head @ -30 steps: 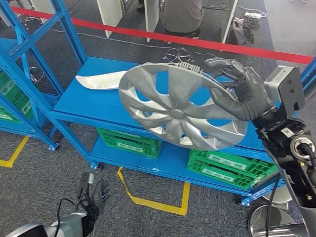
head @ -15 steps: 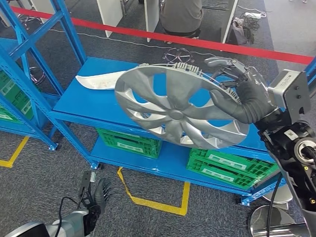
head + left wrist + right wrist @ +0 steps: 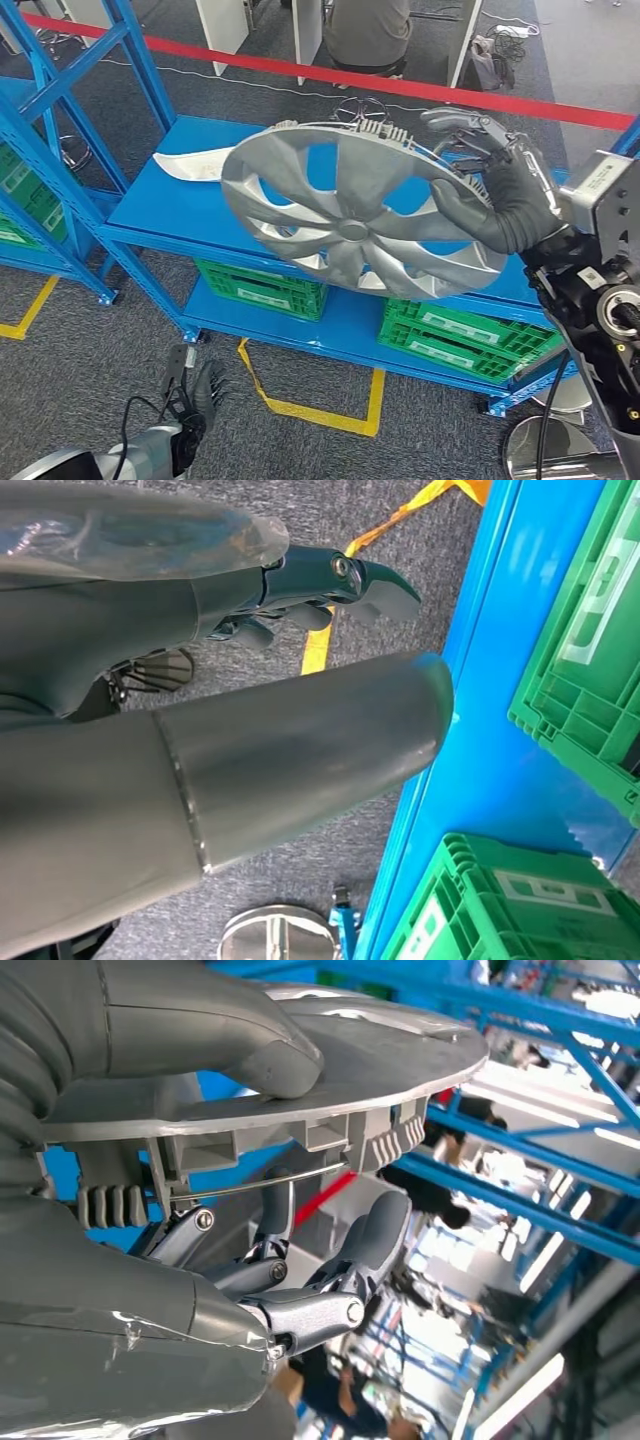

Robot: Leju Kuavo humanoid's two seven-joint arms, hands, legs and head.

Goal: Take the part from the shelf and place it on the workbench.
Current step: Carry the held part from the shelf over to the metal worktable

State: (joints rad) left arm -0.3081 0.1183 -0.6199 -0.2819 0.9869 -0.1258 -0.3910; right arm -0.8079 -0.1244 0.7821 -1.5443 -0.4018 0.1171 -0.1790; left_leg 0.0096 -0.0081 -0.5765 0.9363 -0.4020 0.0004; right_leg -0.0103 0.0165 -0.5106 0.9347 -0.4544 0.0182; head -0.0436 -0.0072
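- Since a second ago the hubcap (image 3: 355, 225) has swung further left and sits a little higher over the blue shelf (image 3: 181, 205).
- Left hand (image 3: 202, 395) hangs low above the carpet, fingers apart, holding nothing.
- White curved panel (image 3: 189, 163) lies near the shelf's back left corner.
- Green crates (image 3: 260, 287) sit on the lower level.
- Right hand (image 3: 502, 195) grips the hubcap's right rim, thumb on its face, fingers (image 3: 377, 1235) curled behind.

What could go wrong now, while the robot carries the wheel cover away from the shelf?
The right hand grips the wheel cover only at one edge, so the wide, tilted disc could twist or slip out. Its far rim hangs close over the blue shelf and the white part, and might knock them on a swing.
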